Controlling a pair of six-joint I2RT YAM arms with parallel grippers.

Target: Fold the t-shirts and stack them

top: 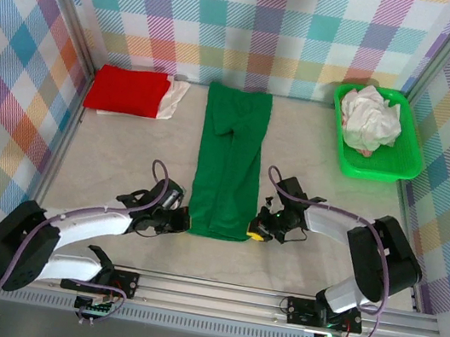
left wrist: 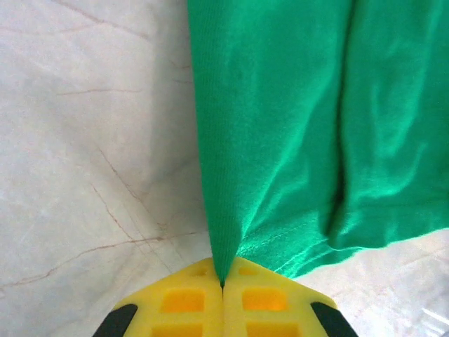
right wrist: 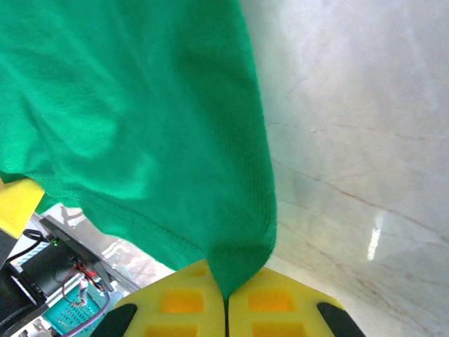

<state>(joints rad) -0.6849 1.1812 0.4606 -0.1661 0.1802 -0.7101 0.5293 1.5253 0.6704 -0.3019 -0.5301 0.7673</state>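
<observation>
A dark green t-shirt [top: 229,160] lies folded into a long strip down the middle of the table. My left gripper [top: 182,219] is shut on its near left corner, where the cloth [left wrist: 280,126] runs pinched into the yellow jaws. At the near right corner my right gripper [top: 255,228] is shut on the green cloth [right wrist: 140,119] too. A red t-shirt [top: 127,90] lies folded at the back left on top of a white one [top: 172,99]. More white t-shirts [top: 372,117] are crumpled in the tray.
A bright green plastic tray [top: 398,167] stands at the back right. Plaid walls close in the table on three sides, and a metal rail [top: 213,292] runs along the near edge. Bare marble table [top: 123,160] lies on both sides of the green shirt.
</observation>
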